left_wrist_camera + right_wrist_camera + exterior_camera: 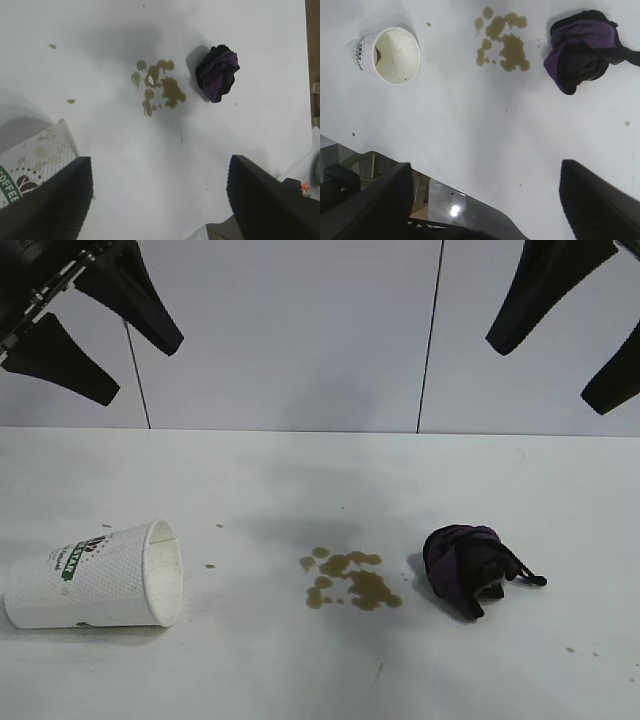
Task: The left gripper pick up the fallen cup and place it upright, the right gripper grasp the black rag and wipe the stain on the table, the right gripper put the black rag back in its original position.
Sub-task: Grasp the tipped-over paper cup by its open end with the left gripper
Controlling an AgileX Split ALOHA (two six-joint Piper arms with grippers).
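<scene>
The white cup (pixel 95 576) lies on its side at the front left of the table (pixel 300 470), its mouth facing right; it also shows in the left wrist view (pixel 35 165) and the right wrist view (pixel 390 54). The brown stain (pixel 348 580) sits mid-table (pixel 157 85) (pixel 502 42). The black rag (pixel 470 568) lies bunched to the right of the stain (pixel 216 72) (pixel 582 50). My left gripper (pixel 140 365) hangs open and empty, high above the cup (pixel 160 192). My right gripper (pixel 545 375) hangs open and empty, high above the rag (pixel 485 200).
A white panelled wall (pixel 290 330) stands behind the table. A few small brown drops (pixel 210 565) lie next to the cup, and specks (pixel 570 649) lie at the front right. The table's edge and a metal frame (pixel 455 210) show in the right wrist view.
</scene>
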